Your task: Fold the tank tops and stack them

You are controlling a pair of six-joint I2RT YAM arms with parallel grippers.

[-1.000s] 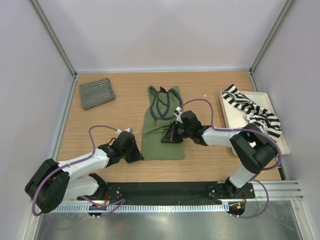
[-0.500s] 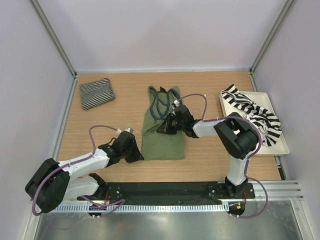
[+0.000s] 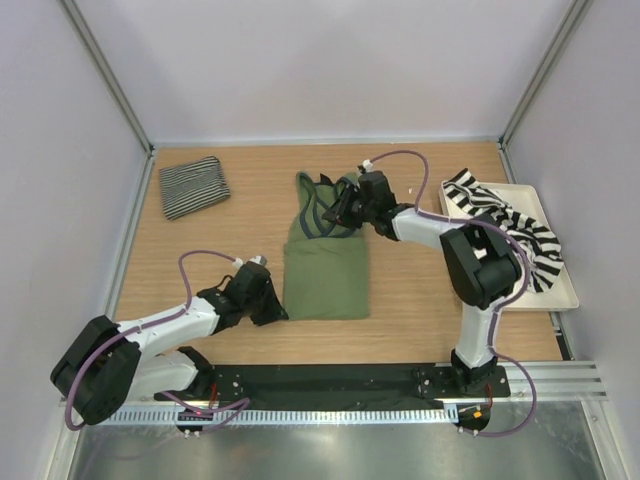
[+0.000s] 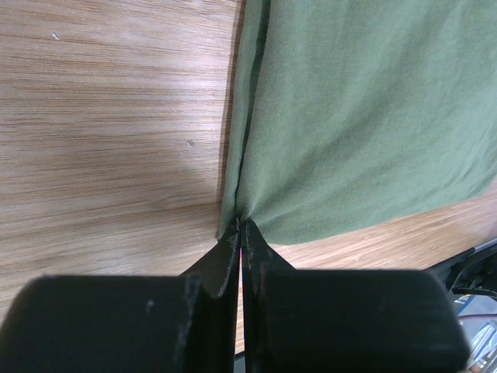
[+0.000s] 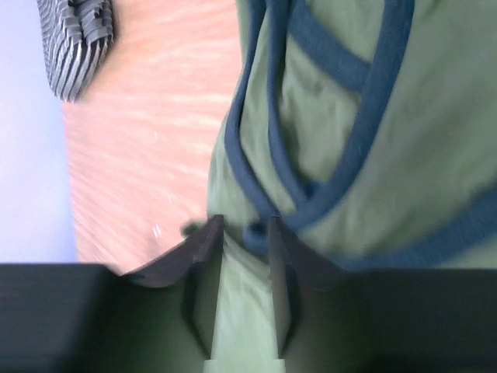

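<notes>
- Right gripper (image 5: pixel 241 237) hung low over the dark-trimmed straps (image 5: pixel 365 148) of the olive tank top (image 3: pixel 325 275), jaws narrowly apart (that view was a little blurred).
- Left gripper (image 4: pixel 241 233) sat with its fingers pressed together at the near left corner of that top's fold, apparently pinching it.
- The olive top lay mid-table with its lower half folded up, straps toward the far edge.
- The pinstriped tank top (image 3: pixel 193 186) sat folded near the far left corner.
- The broad-striped tank top (image 3: pixel 505 222) was heaped on the tray (image 3: pixel 565 290) at the right edge.
- Closing on one strap alone could drag the shoulders askew. The thin corner pinch might also slip, leaving a crooked fold.
</notes>
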